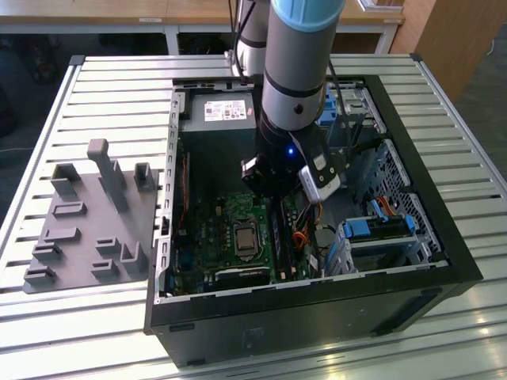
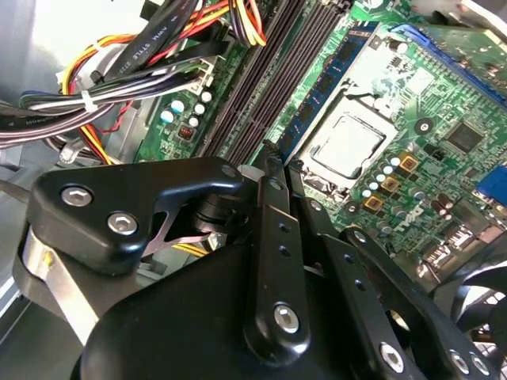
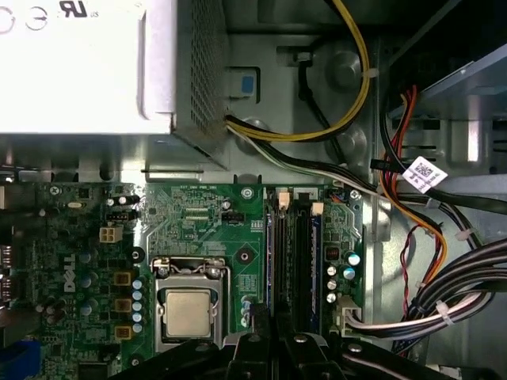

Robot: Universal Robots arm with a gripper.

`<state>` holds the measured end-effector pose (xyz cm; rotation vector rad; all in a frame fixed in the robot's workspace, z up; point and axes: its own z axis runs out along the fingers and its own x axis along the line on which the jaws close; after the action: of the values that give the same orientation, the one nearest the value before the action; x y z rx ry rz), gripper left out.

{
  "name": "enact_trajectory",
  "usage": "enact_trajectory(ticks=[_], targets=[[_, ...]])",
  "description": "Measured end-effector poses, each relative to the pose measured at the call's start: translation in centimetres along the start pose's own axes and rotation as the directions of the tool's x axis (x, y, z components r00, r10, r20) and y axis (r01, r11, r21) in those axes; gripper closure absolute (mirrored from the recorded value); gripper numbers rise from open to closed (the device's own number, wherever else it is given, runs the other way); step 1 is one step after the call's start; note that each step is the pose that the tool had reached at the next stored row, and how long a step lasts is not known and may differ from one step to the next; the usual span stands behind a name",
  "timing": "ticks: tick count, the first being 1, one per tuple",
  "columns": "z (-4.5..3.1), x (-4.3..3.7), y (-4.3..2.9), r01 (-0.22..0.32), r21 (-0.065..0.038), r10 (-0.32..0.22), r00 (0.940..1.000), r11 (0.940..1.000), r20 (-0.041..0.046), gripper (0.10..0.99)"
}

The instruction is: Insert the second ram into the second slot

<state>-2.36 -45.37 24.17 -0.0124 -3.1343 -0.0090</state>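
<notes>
While poised over the motherboard (image 1: 238, 237) slots | gripper (image 3: 273, 336) above seated second ram (image 3: 272, 253) | jaws' opening and hold: cannot tell

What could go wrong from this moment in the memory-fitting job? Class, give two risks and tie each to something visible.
1. The end effector hangs low over the memory slots, beside the blue stick already seated. A slightly off-line descent could knock that stick or miss the slot.
2. The bundled cables run close beside the slots, next to the capacitors. The arm or its linkage might snag them inside the case.
</notes>
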Motion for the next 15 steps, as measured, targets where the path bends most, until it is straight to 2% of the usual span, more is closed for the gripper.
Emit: enact_trajectory(ticks=[11,15], targets=[[1.77,-0.3,-0.1,-0.006,-0.002,0.006,1.0,1.0,-0.0019,0.949],[2.03,-0.39,-0.11,-0.005,-0.001,0.005,1.0,1.0,-0.0048,0.949]])
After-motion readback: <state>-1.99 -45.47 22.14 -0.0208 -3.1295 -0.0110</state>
